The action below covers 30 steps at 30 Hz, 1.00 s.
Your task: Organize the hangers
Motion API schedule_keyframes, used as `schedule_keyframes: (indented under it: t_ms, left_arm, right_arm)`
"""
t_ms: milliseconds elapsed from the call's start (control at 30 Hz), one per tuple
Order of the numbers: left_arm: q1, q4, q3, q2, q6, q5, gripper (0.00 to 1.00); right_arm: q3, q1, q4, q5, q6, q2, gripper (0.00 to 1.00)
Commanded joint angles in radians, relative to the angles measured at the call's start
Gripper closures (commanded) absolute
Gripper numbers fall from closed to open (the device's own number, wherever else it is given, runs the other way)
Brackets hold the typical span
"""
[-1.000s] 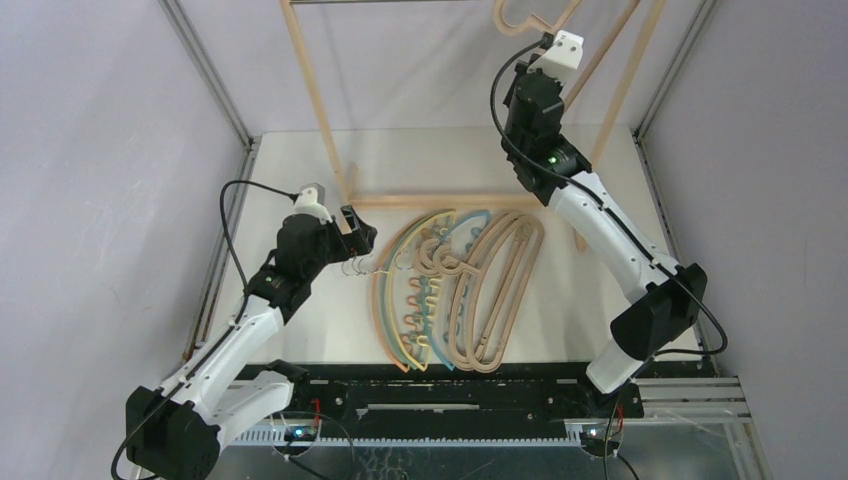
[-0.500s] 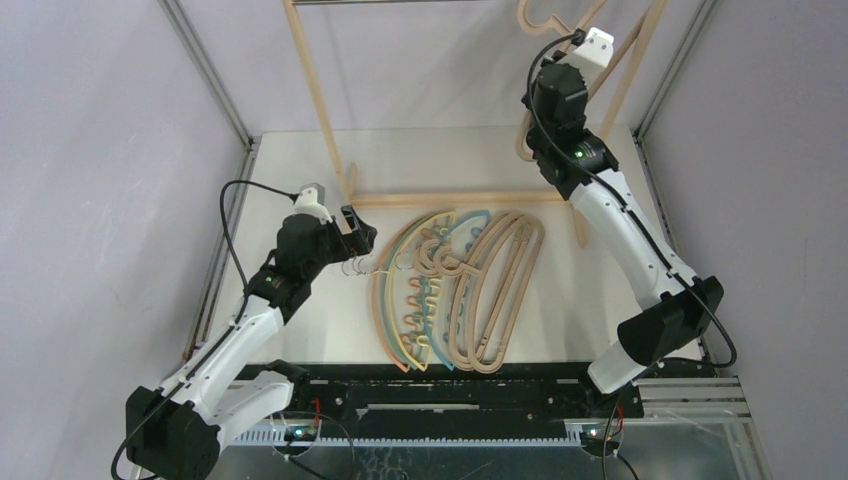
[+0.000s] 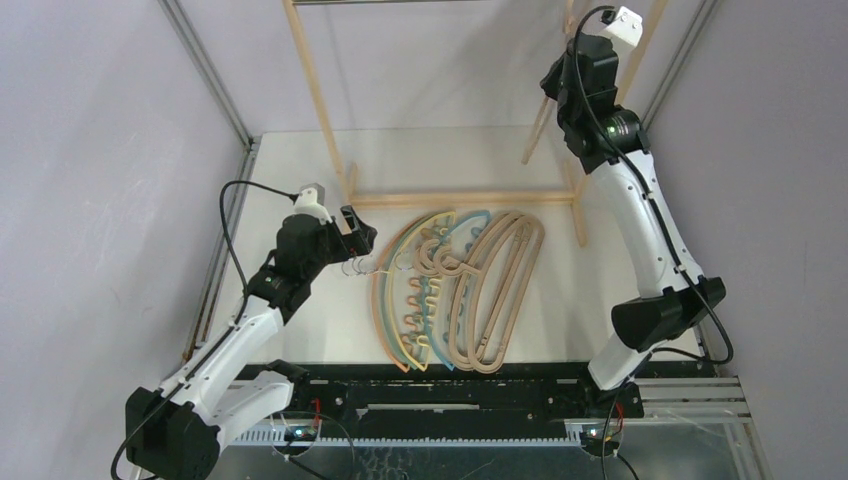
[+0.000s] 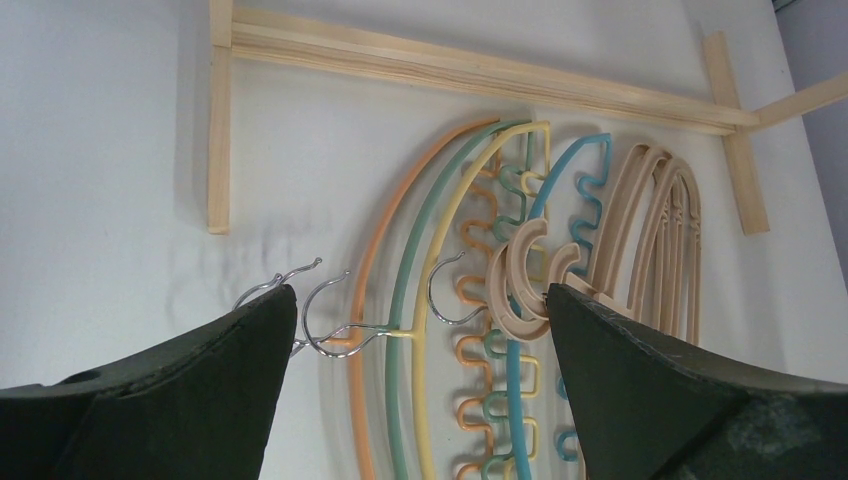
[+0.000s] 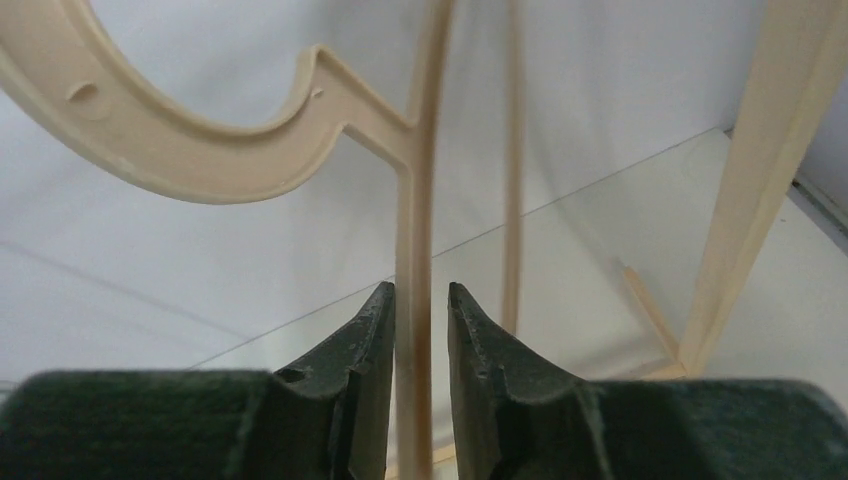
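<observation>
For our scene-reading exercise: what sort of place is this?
Probably a robotics lab test cell: two robot arms bolted at the near edge of a white table, metal frame posts and plain walls enclosing it, and a wooden rack and loose hangers as practice props.

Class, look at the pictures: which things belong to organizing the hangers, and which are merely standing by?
Part of the job:
- pale wooden hanger between the jaws of the open right hand
- pale wooden hangers piled on the table
- thin coloured hangers beside them, below the open left hand
- wooden rack

Merely standing by:
- table
</observation>
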Motion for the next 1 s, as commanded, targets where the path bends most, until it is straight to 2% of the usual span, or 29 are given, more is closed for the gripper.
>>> schedule_keyframes:
  t_ms: [0,233,433,667,800,967]
  left_arm:
    - [-0.005,0.007,0.05,-0.03,0.011,-0.008,0.0]
    - [-0.006,0.006,0.045,-0.024,0.012,-0.007,0.0]
    - [-0.005,0.01,0.045,-0.018,0.011,-0.004,0.0]
    - [-0.006,0.021,0.045,-0.008,0.002,0.003,0.0]
    - [-0.006,0.026,0.045,-0.002,-0.001,0.009,0.0]
    - [-0.006,0.031,0.042,0.008,-0.001,0.012,0.0]
  right_arm:
    - [0.067,-0.035,-0.105,-0.104,0.065,0.028,0.67]
    - [0.036,-0.077,-0.178,-0.139,0.103,0.031,0.6]
    - [-0.132,-0.113,-0.107,-0.106,0.116,-0.077,0.6]
    - [-0.233,-0.199,-0.063,-0.157,0.107,-0.142,0.81]
    - [-0.289,-0.214,-0.053,-0.101,0.11,-0.189,0.88]
    - [-0.37,-0.238,-0.024,-0.103,0.109,-0.246,0.86]
